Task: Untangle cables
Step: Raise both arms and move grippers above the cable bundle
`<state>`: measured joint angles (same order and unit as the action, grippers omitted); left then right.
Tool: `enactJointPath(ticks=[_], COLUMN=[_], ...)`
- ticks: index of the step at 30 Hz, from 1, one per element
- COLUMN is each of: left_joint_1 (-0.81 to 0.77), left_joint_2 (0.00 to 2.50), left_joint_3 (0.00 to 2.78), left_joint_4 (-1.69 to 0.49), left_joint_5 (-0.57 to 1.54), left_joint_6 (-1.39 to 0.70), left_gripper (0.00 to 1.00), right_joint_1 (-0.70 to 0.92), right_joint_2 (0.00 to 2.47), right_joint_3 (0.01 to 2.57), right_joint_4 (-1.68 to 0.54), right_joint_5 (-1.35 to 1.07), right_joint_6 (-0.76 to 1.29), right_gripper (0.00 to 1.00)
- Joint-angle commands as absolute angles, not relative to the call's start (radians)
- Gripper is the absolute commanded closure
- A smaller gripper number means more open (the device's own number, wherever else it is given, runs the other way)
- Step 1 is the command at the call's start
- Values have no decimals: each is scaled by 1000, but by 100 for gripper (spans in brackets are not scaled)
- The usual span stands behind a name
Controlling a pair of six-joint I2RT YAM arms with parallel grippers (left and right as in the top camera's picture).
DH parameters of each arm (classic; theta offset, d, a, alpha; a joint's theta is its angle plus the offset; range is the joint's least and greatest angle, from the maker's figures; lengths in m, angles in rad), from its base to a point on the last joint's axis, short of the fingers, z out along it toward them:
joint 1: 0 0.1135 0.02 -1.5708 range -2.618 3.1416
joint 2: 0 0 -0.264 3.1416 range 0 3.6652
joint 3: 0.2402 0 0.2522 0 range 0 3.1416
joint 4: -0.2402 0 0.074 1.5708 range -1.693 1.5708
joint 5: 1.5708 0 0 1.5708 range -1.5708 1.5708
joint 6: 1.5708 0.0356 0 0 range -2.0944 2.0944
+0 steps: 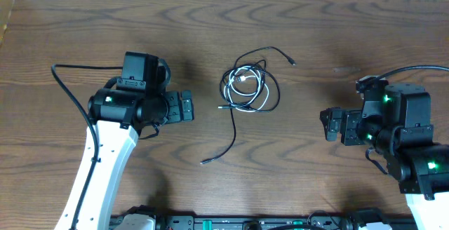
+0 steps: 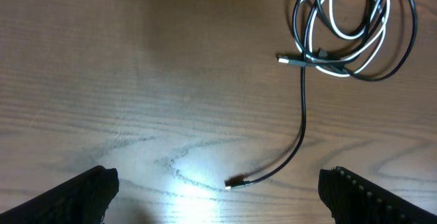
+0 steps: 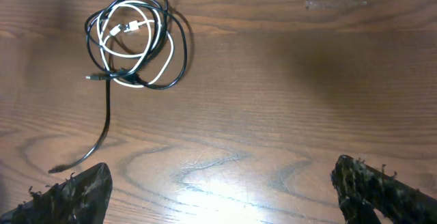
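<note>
A long black cable (image 1: 232,126) and a shorter white cable (image 1: 254,83) lie coiled together mid-table. The black one's tail runs down to a plug (image 1: 205,161); its other end (image 1: 290,61) points down right. In the left wrist view the black tail (image 2: 301,121) ends in a plug (image 2: 234,182) between my fingers, and the white loops (image 2: 341,33) sit top right. In the right wrist view the black cable (image 3: 179,43) and the white cable (image 3: 161,46) lie tangled top left. My left gripper (image 1: 186,106) is open and empty, left of the coil. My right gripper (image 1: 328,123) is open and empty, right of it.
The wooden table (image 1: 316,19) spreads all around the coil. Thick black leads (image 1: 66,83) (image 1: 414,69) run from the left arm and from the right arm. The table's front edge holds the arm bases (image 1: 231,223).
</note>
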<state>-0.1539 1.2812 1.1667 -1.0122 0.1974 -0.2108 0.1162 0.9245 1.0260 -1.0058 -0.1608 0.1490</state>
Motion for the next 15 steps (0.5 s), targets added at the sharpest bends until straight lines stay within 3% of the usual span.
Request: enactJointPath(ticks=[1, 15], left_joint_1=[-159, -243], left_joint_2=[1279, 1308], left_joint_3=[1186, 1225], left_joint_4=[-997, -843], left_joint_5=[199, 164], left_joint_6=[-220, -207], left_gripper=[1, 1], right_joint_1=[114, 114], right_joint_2=[916, 916], right_joint_3=[1046, 1046], right_joint_4=[-1007, -985], right_joint_5=[-156, -134], right_joint_6=[141, 141], right_gripper=[1, 1])
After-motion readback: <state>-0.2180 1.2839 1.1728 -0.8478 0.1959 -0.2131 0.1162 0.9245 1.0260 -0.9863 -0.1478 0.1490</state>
